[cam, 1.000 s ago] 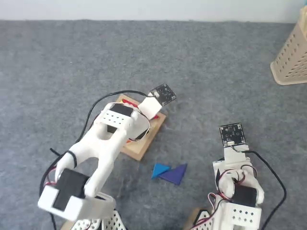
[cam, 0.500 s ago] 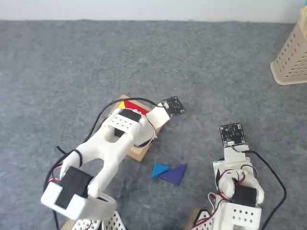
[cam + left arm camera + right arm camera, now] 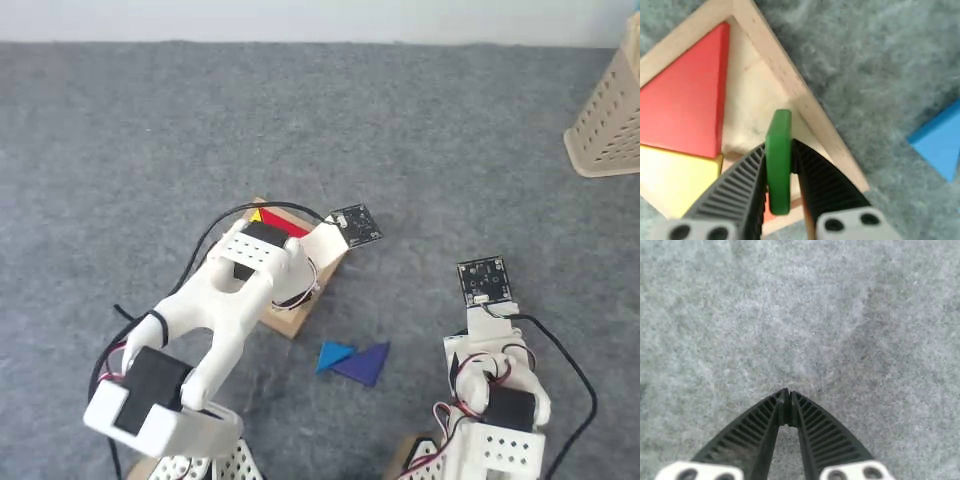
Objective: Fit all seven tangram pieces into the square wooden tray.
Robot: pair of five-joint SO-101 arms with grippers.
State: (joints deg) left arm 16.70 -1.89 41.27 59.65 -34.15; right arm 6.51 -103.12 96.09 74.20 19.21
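My left gripper [image 3: 780,155] is shut on a green piece [image 3: 778,160], held on edge over the bare floor of the square wooden tray [image 3: 805,100]. A red triangle [image 3: 685,105] and a yellow piece [image 3: 675,175] lie in the tray beside it. In the high view the left arm [image 3: 235,290] covers most of the tray [image 3: 300,308], with red [image 3: 285,225] and yellow [image 3: 257,214] showing at its far corner. A blue triangle [image 3: 334,355] and a purple piece [image 3: 364,364] lie on the carpet close by. My right gripper [image 3: 786,399] is shut and empty over bare carpet.
A beige perforated basket [image 3: 610,110] stands at the far right edge. The right arm [image 3: 495,385] rests at the near right. Grey carpet [image 3: 200,120] covers the whole surface, with open room at the back and left.
The left arm swung its wrist to the right and lowered over the tray, uncovering the red and yellow pieces at the far corner. The right arm stayed still.
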